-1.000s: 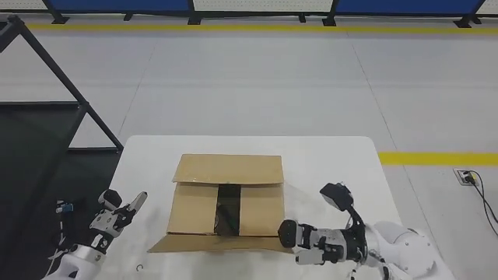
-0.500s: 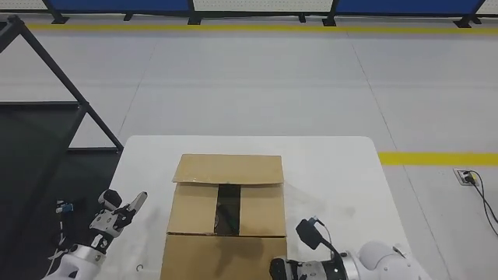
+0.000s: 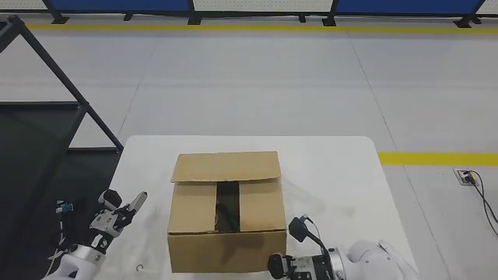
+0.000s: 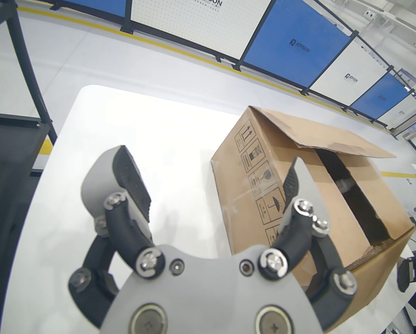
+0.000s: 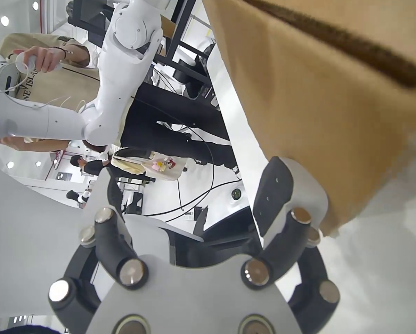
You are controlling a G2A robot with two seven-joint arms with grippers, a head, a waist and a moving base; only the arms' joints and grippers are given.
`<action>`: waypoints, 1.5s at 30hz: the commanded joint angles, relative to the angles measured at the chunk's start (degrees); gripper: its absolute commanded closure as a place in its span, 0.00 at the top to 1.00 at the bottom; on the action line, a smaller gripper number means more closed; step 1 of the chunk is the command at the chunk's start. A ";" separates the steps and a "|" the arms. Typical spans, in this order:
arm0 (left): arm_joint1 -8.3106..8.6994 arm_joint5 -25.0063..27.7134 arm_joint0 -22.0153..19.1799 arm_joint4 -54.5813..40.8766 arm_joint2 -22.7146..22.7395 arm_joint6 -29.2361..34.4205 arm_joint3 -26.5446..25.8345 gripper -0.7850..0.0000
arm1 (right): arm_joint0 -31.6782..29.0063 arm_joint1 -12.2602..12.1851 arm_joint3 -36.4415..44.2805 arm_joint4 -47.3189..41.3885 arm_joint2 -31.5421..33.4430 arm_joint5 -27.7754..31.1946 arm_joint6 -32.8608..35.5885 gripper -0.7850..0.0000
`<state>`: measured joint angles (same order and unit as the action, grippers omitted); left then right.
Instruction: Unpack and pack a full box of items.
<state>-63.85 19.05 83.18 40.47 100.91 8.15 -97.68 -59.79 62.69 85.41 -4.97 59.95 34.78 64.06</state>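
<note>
Your left gripper (image 4: 209,165) hangs spread and empty over the table's (image 3: 327,163) near left corner. The box (image 3: 194,210) sits mid-table by the near edge, its side flaps down with a gap between them. You're likely still opening it, so next work a finger under a side flap. Your right gripper (image 5: 190,175), fingers apart and empty, is beside the box's near right corner. A second ago the near flap lay flat outward; now it hangs down, and the right arm has dropped nearer the edge

The box's (image 3: 261,210) near flap (image 3: 226,250) — splayed out flat a second ago — now shows as a steep front panel. The right claw (image 3: 275,267) has swung in low, by the box's near-right corner.
</note>
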 commanded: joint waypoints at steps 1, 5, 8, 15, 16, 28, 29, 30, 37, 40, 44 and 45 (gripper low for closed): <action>0.00 0.00 0.00 0.00 0.00 0.00 0.00 1.00 | 0.32 0.01 -0.37 0.30 -0.31 0.17 -0.09 1.00; 0.00 0.00 0.00 0.00 0.00 0.00 0.00 1.00 | 0.20 -0.18 0.09 2.03 -0.29 0.81 -0.75 1.00; 0.00 0.00 0.00 0.00 0.00 0.00 0.00 1.00 | -0.83 -0.67 2.32 3.26 1.00 1.95 -1.26 1.00; 0.00 0.00 0.00 0.00 0.00 0.00 0.00 1.00 | -4.16 -2.19 11.94 3.90 8.30 3.24 -6.15 1.00; 0.00 0.00 0.00 0.00 0.00 0.00 0.00 1.00 | -4.22 -2.28 12.96 3.14 8.98 3.04 -6.91 1.00; 0.00 0.00 0.00 0.00 0.00 0.00 0.00 1.00 | 4.70 -0.89 6.93 -12.18 8.19 -14.78 -16.43 1.00; 0.00 0.00 0.00 0.00 0.00 0.00 0.00 1.00 | 4.70 -0.89 6.93 -12.18 8.19 -14.78 -16.43 1.00; 0.00 0.00 0.00 0.00 0.00 0.00 0.00 1.00 | 4.70 -0.89 6.93 -12.18 8.19 -14.78 -16.43 1.00; -0.01 -0.08 0.01 -0.12 -0.02 -0.08 -0.03 1.00 | 4.53 -0.80 6.65 -11.83 8.00 -15.67 -17.96 1.00; -0.10 -0.24 -0.36 -0.31 -0.55 -0.79 -0.79 1.00 | 6.24 -0.07 4.70 -13.69 6.17 -20.30 -21.67 1.00; -0.17 0.84 -0.36 0.19 -1.16 -2.11 -2.27 1.00 | 10.75 1.23 0.06 -16.03 2.91 -25.52 -24.68 1.00; -0.19 0.98 -0.27 0.24 -1.19 -2.56 -2.52 1.00 | 11.75 1.55 -1.30 -16.41 2.12 -26.19 -25.10 1.00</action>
<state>-64.02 19.83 82.78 40.59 99.74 6.17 -99.86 -49.47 63.87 85.84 -21.12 63.04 9.55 39.51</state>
